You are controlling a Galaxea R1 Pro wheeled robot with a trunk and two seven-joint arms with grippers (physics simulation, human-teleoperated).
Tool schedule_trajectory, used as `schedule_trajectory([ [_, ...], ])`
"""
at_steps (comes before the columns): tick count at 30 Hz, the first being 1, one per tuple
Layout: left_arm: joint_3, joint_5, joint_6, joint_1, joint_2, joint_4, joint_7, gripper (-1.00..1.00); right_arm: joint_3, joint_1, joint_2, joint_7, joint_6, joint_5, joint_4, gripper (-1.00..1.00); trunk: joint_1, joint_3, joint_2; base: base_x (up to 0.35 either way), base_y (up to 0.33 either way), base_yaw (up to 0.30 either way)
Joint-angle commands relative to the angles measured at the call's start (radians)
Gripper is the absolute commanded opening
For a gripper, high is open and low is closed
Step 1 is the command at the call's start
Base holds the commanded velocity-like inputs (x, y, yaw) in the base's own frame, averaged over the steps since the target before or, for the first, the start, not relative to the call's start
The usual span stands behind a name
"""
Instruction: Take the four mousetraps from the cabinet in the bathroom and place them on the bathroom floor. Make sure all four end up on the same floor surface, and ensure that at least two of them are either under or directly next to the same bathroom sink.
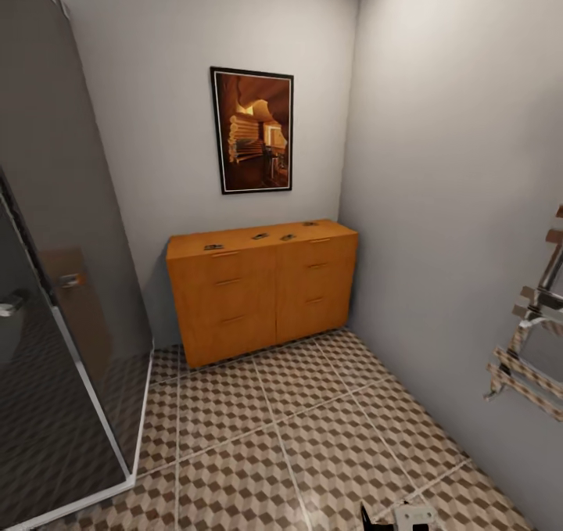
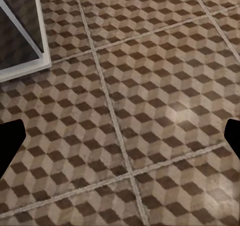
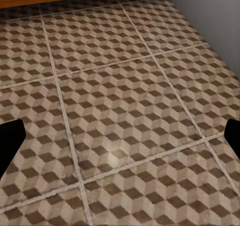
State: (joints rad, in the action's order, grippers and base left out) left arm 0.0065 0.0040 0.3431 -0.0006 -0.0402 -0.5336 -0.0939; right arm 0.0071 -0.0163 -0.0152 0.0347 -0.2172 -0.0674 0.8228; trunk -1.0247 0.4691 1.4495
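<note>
I see four mousetraps point(image 1: 213, 246) lying flat on top of the cabinet point(image 1: 262, 292), mid-frame, strung in a row along its length. I judge them light, stiff and snappy; best pinched by the board edges. Too small to tell their long axes. Both jaws stand apart over the bathroom floor point(image 2: 150, 86).

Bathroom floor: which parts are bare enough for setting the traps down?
The bathroom floor is bare between the cabinet, the glass shower screen and the right wall. Crowded: the cabinet top, holding four mousetraps.
</note>
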Motion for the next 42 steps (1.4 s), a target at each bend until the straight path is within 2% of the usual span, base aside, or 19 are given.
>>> schedule_trajectory([
  [1, 0.000, 0.000, 0.002, 0.000, 0.000, -0.001, -0.003, 1.00, 0.001, -0.001, 0.000, 0.004, -0.002, -0.007, -0.001, 1.00, 0.000, 0.001, 0.000, 0.214, -0.203, 0.249],
  [10, 0.000, 0.001, 0.002, 0.000, 0.000, 0.000, -0.003, 1.00, 0.001, -0.001, 0.000, 0.004, -0.003, -0.007, -0.001, 1.00, 0.000, 0.001, 0.000, 0.224, -0.209, 0.227],
  [26, 0.000, 0.001, 0.002, 0.000, 0.000, 0.000, -0.003, 1.00, 0.001, -0.001, -0.001, 0.004, -0.007, -0.007, -0.001, 1.00, 0.000, 0.001, 0.000, 0.230, -0.191, 0.051],
  [42, 0.000, 0.001, 0.002, 0.000, 0.000, 0.000, -0.003, 1.00, 0.001, -0.001, -0.002, 0.005, -0.020, -0.008, -0.001, 1.00, 0.000, 0.001, 0.000, 0.230, -0.134, 0.189],
])
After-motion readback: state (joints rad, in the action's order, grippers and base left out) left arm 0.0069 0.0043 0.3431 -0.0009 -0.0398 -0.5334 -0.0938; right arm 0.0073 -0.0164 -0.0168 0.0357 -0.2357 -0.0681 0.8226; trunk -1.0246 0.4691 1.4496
